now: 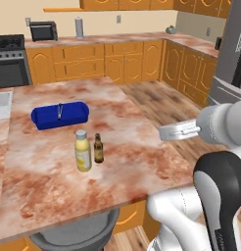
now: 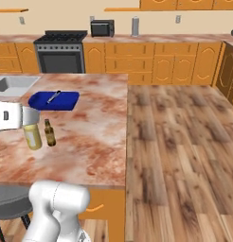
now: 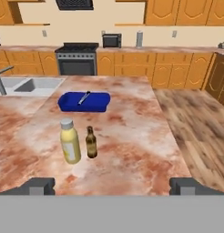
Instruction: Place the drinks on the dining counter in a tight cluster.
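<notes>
Two drinks stand side by side on the dining counter (image 1: 142,162) (image 3: 141,136) near its middle. The wide yellow bottle with a grey cap (image 1: 83,151) (image 2: 33,138) (image 3: 70,142) is on the left, and the slim dark brown bottle (image 1: 98,148) (image 2: 50,133) (image 3: 91,143) is just right of it, a small gap apart. My gripper (image 3: 113,185) is held back from both bottles, above the counter's near edge. It is open wide and holds nothing. In the right base view my white hand covers the yellow bottle's cap.
A long blue box (image 1: 60,115) (image 3: 84,101) lies behind the bottles. A sink (image 3: 32,84) is set in the counter's far left. A grey stool (image 1: 73,235) stands at the near edge. Wood floor (image 2: 184,142) lies to the right, and a stove (image 2: 59,54) and cabinets stand behind.
</notes>
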Controlling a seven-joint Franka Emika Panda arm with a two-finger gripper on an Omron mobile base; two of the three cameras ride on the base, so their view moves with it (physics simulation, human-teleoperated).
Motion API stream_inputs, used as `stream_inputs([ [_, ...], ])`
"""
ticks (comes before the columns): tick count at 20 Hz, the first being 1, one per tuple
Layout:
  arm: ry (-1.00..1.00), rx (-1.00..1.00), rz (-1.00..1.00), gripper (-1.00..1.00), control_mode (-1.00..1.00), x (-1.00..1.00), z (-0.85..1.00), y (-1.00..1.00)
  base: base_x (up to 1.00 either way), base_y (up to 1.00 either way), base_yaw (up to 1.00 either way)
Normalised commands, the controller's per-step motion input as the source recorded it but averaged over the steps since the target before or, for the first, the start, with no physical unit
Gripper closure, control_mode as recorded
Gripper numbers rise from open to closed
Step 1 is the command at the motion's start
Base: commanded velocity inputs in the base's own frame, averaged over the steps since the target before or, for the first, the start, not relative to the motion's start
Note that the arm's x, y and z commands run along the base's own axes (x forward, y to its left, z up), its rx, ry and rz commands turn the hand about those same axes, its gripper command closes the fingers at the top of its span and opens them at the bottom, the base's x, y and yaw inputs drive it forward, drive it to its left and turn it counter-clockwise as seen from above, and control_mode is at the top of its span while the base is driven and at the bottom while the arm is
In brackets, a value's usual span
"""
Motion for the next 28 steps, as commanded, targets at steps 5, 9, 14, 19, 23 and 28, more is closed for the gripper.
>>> stream_inputs([
  [5,0.0,0.0,0.0,-1.0,1.0,0.0,0.0,0.0,-1.0,-0.8,-0.36],
  [9,0.0,0.0,0.0,-1.0,1.0,0.0,0.0,0.0,-0.89,-0.8,-0.47],
  [14,0.0,0.0,0.0,-1.0,1.0,0.0,0.0,0.0,-0.31,-0.62,-0.58],
  [19,0.0,0.0,0.0,-1.0,1.0,0.0,0.0,0.0,0.03,-0.32,-0.85],
  [23,0.0,0.0,0.0,-1.0,1.0,0.0,0.0,0.0,0.0,-0.05,-0.94],
  [28,0.0,0.0,0.0,-1.0,1.0,0.0,0.0,0.0,0.01,0.0,-0.95],
])
